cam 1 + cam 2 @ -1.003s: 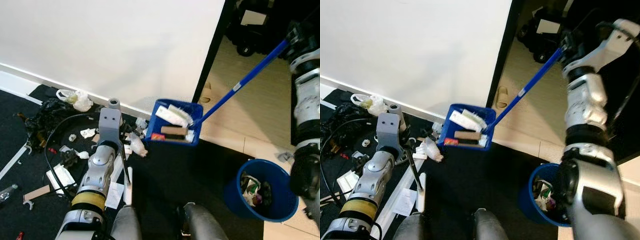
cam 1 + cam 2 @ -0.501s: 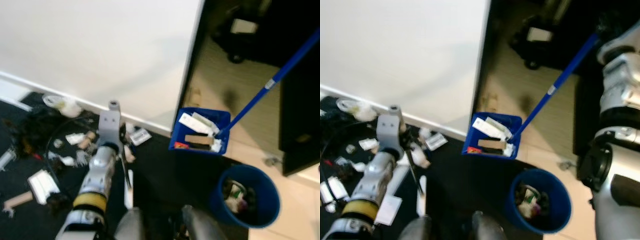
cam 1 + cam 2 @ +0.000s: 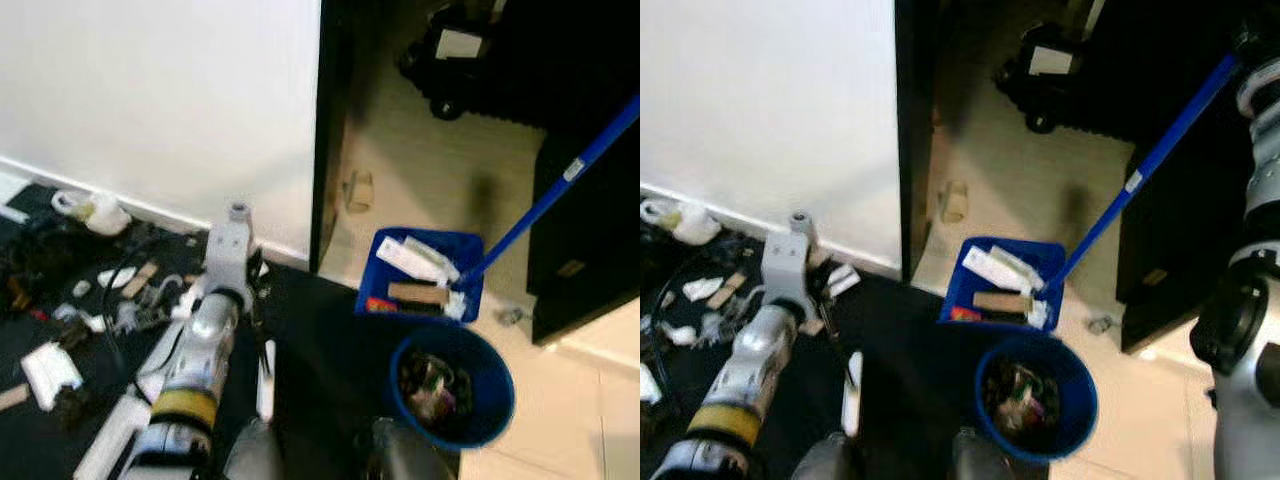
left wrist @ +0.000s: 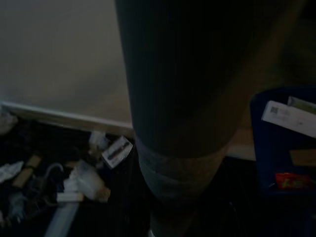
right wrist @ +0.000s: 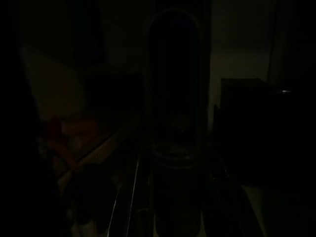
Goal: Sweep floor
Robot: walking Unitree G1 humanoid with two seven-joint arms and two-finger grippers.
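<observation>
A blue dustpan (image 3: 952,288) hangs in the air, loaded with white wrappers, a brown block and a red scrap. It sits just beyond the far rim of the blue bin (image 3: 1086,392), which holds several bits of rubbish. The pan's long blue handle (image 3: 1140,176) rises to the upper right, where my right gripper (image 3: 1243,45) is shut on it. My left arm reaches forward over the black mat. Its gripper (image 3: 250,280) is shut on a dark broom handle (image 4: 182,98), which ends in a white part (image 3: 265,368) near my feet.
Litter lies on the black mat at left: a white bag (image 3: 92,211), cables, paper scraps (image 3: 48,366). A white wall ends at a dark door frame (image 3: 330,130). Beyond it are tan floor, a slipper (image 3: 358,190) and dark furniture (image 3: 590,250).
The camera has swung right, so the whole picture shifted. The loaded dustpan moved from over the mat to just beyond the bin. My left arm kept its pose.
</observation>
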